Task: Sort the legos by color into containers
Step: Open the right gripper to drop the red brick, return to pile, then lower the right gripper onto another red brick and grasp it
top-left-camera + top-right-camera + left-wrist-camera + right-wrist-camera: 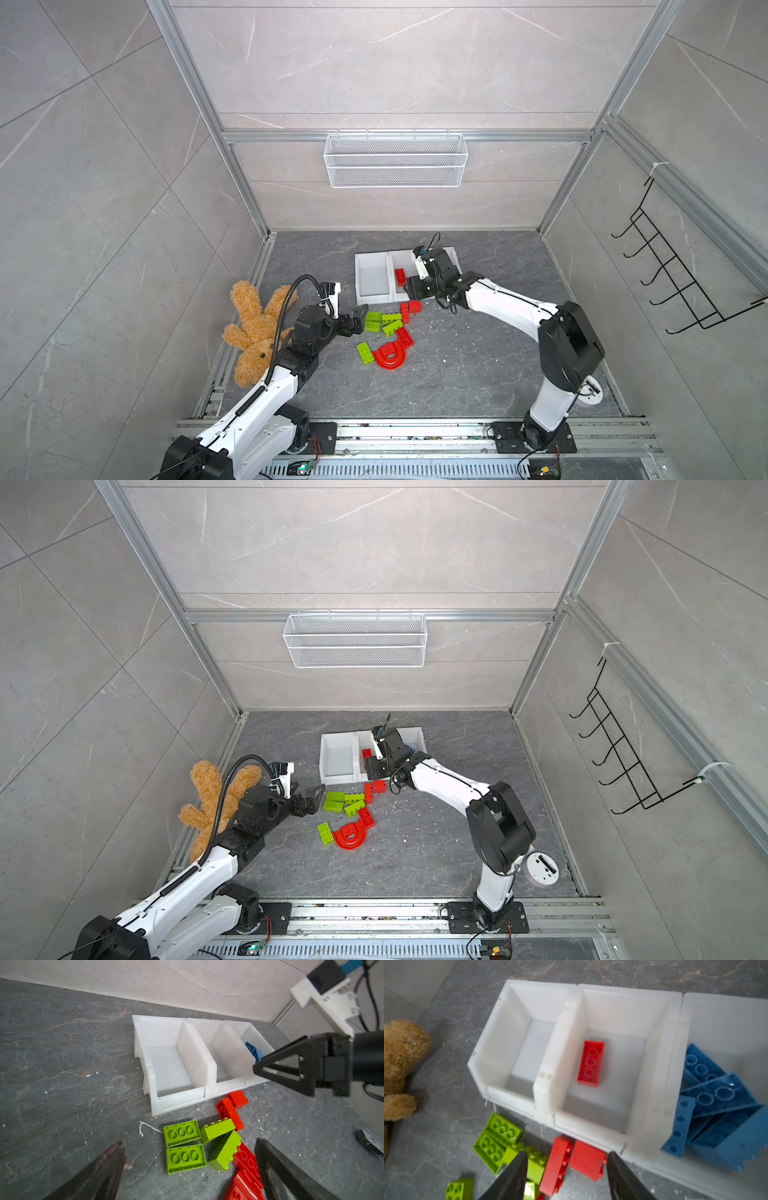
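Note:
Three joined white containers (358, 274) stand at the back of the floor. The left one (500, 1022) is empty, the middle one holds one red lego (590, 1064), and the right one holds several blue legos (716, 1095). My right gripper (568, 1154) hangs open and empty over the middle container's front lip, above two red legos (558, 1163) on the floor. In front lie lime green legos (380, 322), more red bricks and a red arch (390, 357). My left gripper (189, 1142) is open just left of the green legos (182, 1133), holding nothing.
A brown plush toy (253, 328) lies at the left beside my left arm. A white wire basket (395, 160) hangs on the back wall and a black hook rack (673, 270) on the right wall. A round white puck (542, 868) sits near the right arm's base.

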You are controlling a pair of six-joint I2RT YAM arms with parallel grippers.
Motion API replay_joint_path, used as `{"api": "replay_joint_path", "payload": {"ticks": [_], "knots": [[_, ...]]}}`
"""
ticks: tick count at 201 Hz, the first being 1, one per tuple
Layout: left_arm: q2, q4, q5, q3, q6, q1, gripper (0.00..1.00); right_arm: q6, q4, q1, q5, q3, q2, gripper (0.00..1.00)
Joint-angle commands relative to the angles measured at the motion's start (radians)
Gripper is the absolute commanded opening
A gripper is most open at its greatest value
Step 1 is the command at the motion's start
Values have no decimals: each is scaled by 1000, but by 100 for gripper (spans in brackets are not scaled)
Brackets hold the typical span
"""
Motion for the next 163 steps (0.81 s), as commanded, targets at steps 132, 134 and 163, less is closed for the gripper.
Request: {"api": "replay_joint_path", "payload": {"ticks": [132, 134, 163], "knots": [[-3, 33, -5, 0, 17, 2, 100, 171, 17, 197, 114, -249, -6, 63], [-2, 34, -4, 0, 17, 2, 100, 171, 15, 199, 118, -248, -5, 63], [-5, 30, -4, 0, 17, 2, 100, 171, 3, 213, 128, -241, 5, 62]]}}
